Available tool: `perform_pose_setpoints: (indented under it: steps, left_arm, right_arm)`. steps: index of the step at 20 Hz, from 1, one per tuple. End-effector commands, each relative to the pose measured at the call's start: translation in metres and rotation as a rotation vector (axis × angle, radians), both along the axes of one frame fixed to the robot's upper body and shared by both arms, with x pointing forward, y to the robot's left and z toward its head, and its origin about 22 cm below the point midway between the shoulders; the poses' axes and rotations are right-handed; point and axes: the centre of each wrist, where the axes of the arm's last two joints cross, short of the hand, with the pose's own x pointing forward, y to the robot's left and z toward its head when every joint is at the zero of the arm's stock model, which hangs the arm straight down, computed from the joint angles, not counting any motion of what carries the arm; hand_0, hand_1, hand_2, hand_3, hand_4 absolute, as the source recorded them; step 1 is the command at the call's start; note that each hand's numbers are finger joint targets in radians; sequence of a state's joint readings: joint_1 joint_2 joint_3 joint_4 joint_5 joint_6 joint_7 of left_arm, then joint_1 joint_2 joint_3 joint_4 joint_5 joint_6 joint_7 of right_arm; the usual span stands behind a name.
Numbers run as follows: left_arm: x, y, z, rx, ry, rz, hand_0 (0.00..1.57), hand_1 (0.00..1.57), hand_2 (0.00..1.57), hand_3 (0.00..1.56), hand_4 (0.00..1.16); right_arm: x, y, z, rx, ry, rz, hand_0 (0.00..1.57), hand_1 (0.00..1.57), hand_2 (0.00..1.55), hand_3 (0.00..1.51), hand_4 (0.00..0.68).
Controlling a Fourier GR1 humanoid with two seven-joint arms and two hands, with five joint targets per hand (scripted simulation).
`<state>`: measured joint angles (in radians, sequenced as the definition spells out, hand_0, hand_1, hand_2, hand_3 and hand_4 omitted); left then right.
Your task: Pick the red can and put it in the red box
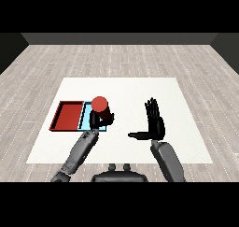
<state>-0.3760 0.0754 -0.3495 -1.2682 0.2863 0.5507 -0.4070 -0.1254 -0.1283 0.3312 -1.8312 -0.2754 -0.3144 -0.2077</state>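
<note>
The red can (pixel 100 106) is upright in my left hand (pixel 96 119), whose fingers curl round its lower part. Hand and can hang over the light blue tray (pixel 87 115), hiding most of it. The red tray (pixel 68 115) lies just left of them, with nothing in it. My right hand (pixel 155 123) stands over the white table at centre right, fingers straight and pointing away, thumb stretched out to the left, holding nothing.
The white table (pixel 126 93) spreads out behind and to the right of the trays. Grey wooden floor surrounds it on all sides.
</note>
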Motion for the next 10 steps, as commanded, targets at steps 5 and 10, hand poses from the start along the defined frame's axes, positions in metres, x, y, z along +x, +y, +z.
perform_pose_setpoints:
  steps: [5, 10]
  left_arm:
    - [0.012, 0.077, 0.036, 0.083, 0.018, 0.147, 1.57, 1.57, 1.57, 1.49, 1.12]
    - [0.015, 0.138, 0.023, 0.253, 0.062, 0.252, 1.57, 1.57, 1.57, 1.49, 1.12]
  right_arm:
    - [-0.013, -0.06, -0.012, -0.04, 0.054, -0.083, 0.0, 0.0, 0.0, 0.0, 0.0]
    - [-0.031, -0.065, -0.022, -0.026, 0.091, -0.116, 0.0, 0.0, 0.0, 0.0, 0.0]
